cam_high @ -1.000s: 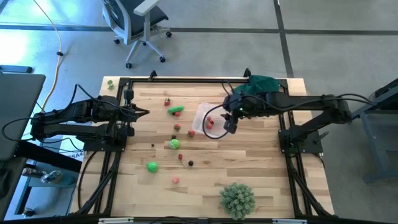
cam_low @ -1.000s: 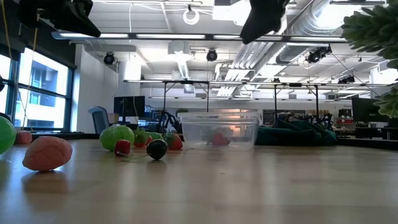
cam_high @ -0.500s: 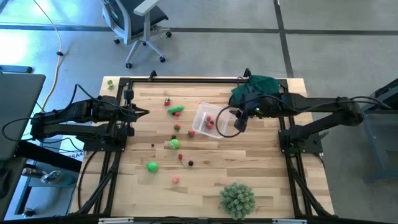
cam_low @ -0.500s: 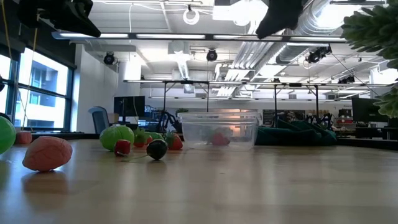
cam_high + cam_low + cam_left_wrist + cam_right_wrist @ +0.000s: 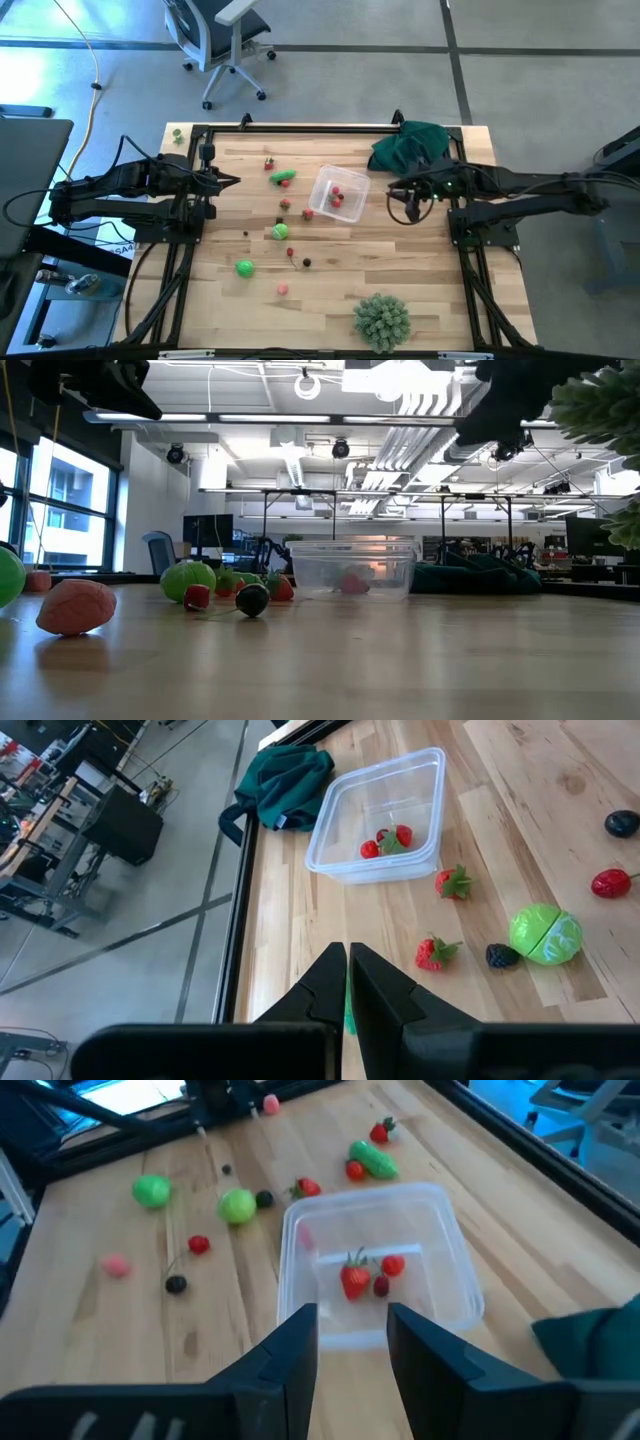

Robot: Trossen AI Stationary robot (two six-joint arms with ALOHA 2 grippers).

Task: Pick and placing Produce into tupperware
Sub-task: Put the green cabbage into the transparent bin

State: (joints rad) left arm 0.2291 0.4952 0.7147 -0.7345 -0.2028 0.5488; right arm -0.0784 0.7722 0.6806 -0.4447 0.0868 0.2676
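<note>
High view – right gripper [image 5: 402, 206]: hovering just beside the tupperware [image 5: 339, 193], on its right-arm side, nothing between the fingers.
High view – loose produce: scattered past the tupperware toward the left arm; green piece [image 5: 282, 177] with long axis roughly along the boards.
High view – nearer arm: left gripper [image 5: 232, 181] closer to most pieces, parked at its table edge.
Low view – tupperware [image 5: 350, 569]: upright on the table, red pieces inside, dark berry [image 5: 252, 600] and others in front.
Left wrist view – left fingers [image 5: 325, 985]: pressed together, empty.
Right wrist view – right fingers [image 5: 290, 1350]: parted, empty; tupperware [image 5: 465, 1275] straight ahead, strawberry [image 5: 355, 1279] inside; remaining produce lying beyond it.
</note>
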